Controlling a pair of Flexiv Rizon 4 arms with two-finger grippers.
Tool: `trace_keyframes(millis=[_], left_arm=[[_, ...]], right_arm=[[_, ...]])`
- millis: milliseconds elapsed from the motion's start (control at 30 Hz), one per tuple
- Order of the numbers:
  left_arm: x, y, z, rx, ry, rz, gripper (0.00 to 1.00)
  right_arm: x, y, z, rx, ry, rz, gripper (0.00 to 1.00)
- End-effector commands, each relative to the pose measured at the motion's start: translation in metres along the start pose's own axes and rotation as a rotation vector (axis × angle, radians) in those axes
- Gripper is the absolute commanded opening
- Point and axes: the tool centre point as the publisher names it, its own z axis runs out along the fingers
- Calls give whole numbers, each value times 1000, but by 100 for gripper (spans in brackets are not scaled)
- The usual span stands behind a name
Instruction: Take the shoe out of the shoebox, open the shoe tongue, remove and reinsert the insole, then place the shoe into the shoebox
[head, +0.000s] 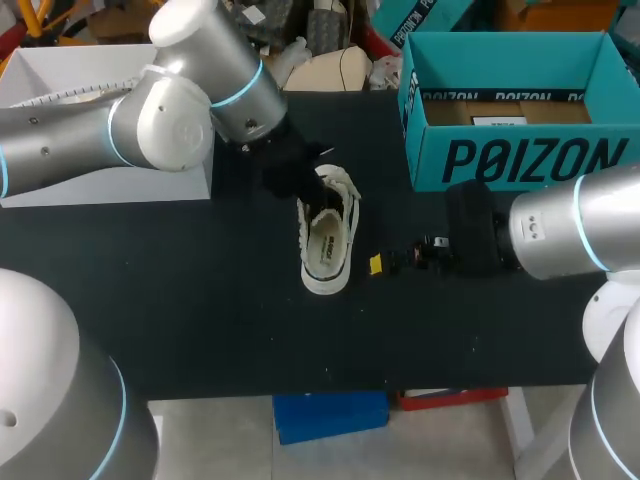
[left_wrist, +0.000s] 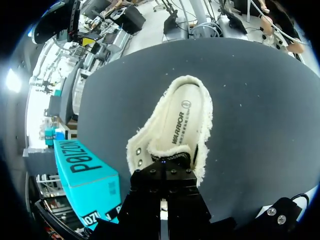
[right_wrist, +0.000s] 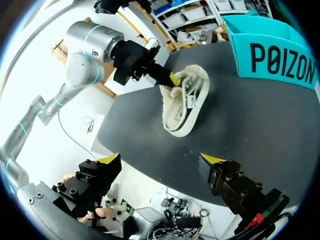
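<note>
Shoe (head: 328, 240) lies out of the teal cardboard shoebox (head: 510, 160), sole down on the matte black desk (head: 200, 300), so we judge the tongue-opening step is in hand. Our left claw (left_wrist: 162, 167) is narrow, nipped on the dark tongue (left_wrist: 175, 157) at the throat. Our right claw (right_wrist: 161, 159) hangs spread wide and empty beside the shoe. Next we would let go of the tongue and back the left claw away, then reach the smooth cream insole (left_wrist: 185, 117). The upper is soft canvas with a frayed, fuzzy rim.
</note>
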Motion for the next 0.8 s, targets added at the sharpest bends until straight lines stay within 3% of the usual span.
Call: trace_keyframes(millis=[33, 100, 167, 200, 233, 267, 367, 433, 800], left_arm=[[8, -13, -21, 3, -45, -18, 0], [9, -17, -32, 25, -75, -84, 0], [10, -21, -45, 47, -122, -195, 20], [11, -23, -51, 49, -123, -236, 43], [14, -24, -56, 36, -108, -265, 93], [16, -28, -62, 52, -114, -315, 100], [24, -36, -78, 86, -158, -439, 100], [30, -42, -87, 50, -165, -496, 100], [30, -42, -87, 50, -165, -496, 100]], right_arm=[[1, 0, 0, 0, -2, 1, 100], [1, 0, 0, 0, -2, 1, 100], [1, 0, 0, 0, -2, 1, 100], [1, 0, 0, 0, -2, 1, 100], [1, 0, 0, 0, -2, 1, 100], [1, 0, 0, 0, -2, 1, 100], [1, 0, 0, 0, -2, 1, 100], [1, 0, 0, 0, -2, 1, 100], [1, 0, 0, 0, -2, 1, 100]])
